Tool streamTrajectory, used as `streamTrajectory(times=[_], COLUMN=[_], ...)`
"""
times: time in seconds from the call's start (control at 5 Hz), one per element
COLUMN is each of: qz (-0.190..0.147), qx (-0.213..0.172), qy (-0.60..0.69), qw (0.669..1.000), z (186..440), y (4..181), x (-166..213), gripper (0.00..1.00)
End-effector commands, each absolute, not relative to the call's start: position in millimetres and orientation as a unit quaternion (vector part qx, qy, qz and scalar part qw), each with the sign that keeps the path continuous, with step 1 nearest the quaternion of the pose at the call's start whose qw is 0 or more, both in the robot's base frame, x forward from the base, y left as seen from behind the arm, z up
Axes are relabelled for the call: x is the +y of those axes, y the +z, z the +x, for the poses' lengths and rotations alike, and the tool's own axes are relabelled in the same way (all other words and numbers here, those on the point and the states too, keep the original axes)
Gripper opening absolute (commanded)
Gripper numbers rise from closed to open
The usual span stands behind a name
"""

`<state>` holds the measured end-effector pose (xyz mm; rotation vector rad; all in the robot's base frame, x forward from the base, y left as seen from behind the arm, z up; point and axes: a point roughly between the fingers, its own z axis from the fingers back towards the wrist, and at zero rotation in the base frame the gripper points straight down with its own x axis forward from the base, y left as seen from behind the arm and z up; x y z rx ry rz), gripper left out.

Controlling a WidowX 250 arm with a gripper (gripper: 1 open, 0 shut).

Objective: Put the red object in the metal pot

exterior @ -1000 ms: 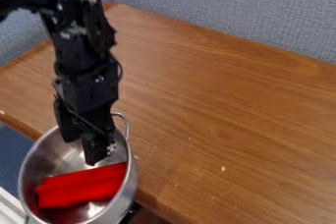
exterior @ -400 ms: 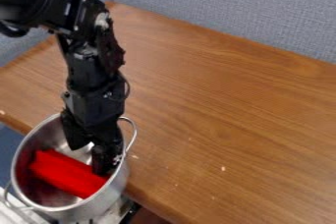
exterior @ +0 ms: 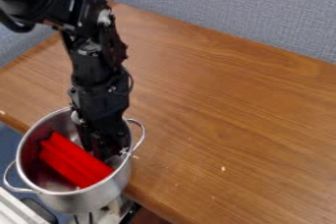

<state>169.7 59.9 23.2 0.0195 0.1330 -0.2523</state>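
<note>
The metal pot (exterior: pixel 82 201) stands at the table's front left corner, a loop handle showing on each side. The red object (exterior: pixel 73 161) lies tilted inside it, one end against the pot's left wall, and fills much of the bowl. The black arm comes down from the upper left. Its gripper (exterior: pixel 105 146) reaches down past the pot's right rim, just right of the red object. The fingers look drawn together with nothing between them, and their tips are partly lost against the dark gripper body.
The brown wooden table (exterior: pixel 223 90) stretches to the right and back. Its front edge runs close under the pot, which stands near the corner. A blue-grey wall (exterior: pixel 250 7) rises behind the table.
The red object has shifted inside the pot, from lying across the front to leaning toward the left wall. The gripper has moved slightly right and its fingers have come closer together.
</note>
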Motion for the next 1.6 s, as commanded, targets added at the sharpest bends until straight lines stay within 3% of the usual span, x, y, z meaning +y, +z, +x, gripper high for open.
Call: streamTrajectory(times=[0.0,0.8,1.0,1.2,1.4], qz=[0.011,0.01,0.016,0.017,0.022], qx=[0.067,0.06,0.045,0.021,0.02], qy=[-0.129,-0.14,-0.144,-0.155,-0.135], qw=[0.989,0.988,0.988,0.988,0.99], z=[168.0,174.9,180.3,186.2,189.0], y=[24.8,46.0,62.4,94.0,84.0], x=[62.5,58.2,56.6,48.7,55.8], gripper=[0.0,0.0,0.0,0.0,0.0])
